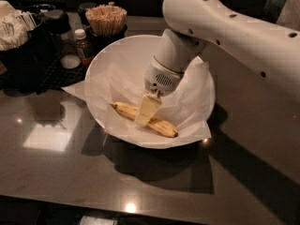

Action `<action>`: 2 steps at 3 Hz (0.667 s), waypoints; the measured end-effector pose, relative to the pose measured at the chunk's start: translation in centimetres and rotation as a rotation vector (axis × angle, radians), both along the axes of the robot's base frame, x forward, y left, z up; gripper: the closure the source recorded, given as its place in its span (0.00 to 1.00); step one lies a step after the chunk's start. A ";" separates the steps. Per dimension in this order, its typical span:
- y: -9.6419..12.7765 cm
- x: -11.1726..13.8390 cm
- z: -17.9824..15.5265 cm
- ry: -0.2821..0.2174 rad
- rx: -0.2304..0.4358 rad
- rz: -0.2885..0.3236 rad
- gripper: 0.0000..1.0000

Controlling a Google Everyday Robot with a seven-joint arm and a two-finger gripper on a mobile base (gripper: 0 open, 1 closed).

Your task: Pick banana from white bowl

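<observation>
The banana (165, 126), slim, yellow and brown-speckled, lies across the near bottom of the white bowl (93, 68). The bowl is lined with crinkled white paper. The bowl stands on a dark glossy counter. My gripper (146, 111) reaches down into the bowl from the white arm (225, 27) at the upper right. It sits right at the banana's middle and hides that part. The banana rests on the paper and both its ends show.
Behind the bowl on the left stand a cup of wooden stir sticks (107, 18), a small brown bottle (82, 42) and a black caddy with white packets (16, 34). A corner of the paper (75, 91) hangs over the bowl's left rim. The dark counter (70, 172) extends toward the front.
</observation>
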State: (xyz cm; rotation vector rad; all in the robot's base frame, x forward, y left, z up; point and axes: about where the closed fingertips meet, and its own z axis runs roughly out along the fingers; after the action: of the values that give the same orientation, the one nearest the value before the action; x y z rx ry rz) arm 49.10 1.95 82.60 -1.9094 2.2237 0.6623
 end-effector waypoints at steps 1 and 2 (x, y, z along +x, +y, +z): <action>-0.9 0.1 -0.5 -0.024 -0.028 -0.067 0.88; -0.8 0.1 -0.6 -0.024 -0.029 -0.071 1.00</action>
State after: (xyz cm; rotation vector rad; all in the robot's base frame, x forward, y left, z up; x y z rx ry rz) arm 49.16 1.10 81.98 -1.8322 2.2858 0.5968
